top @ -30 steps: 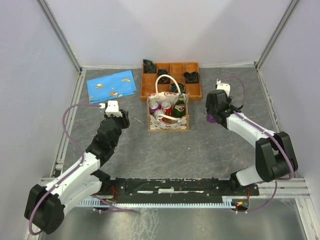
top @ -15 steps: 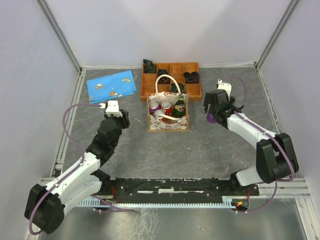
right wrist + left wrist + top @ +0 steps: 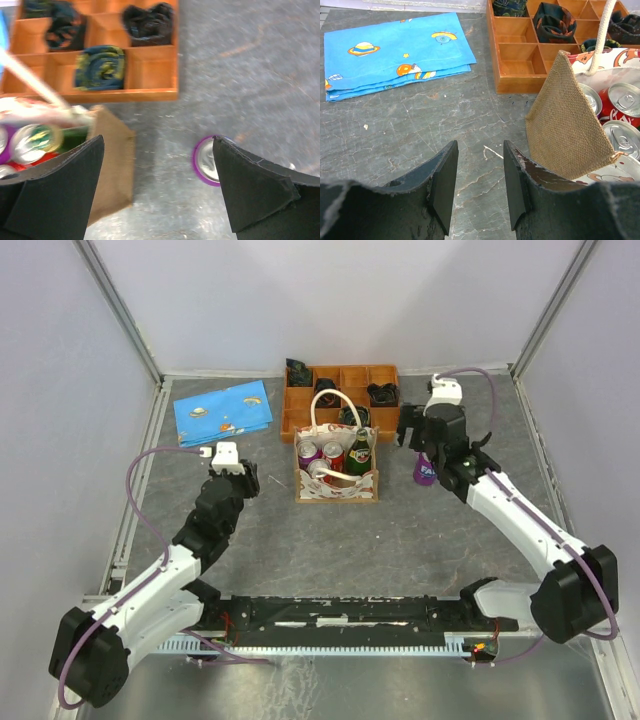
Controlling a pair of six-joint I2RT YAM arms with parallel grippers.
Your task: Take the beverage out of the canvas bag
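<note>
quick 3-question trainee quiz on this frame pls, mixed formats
1. True or false: the purple can stands inside the canvas bag.
2. The right gripper is: A) shut on a can, B) open and empty, C) shut and empty.
3. Fill in: on the table left of the orange wooden tray lies a ____.

Key: 1 false, it stands on the table right of the bag. 2 B. 3 folded blue cloth.
</note>
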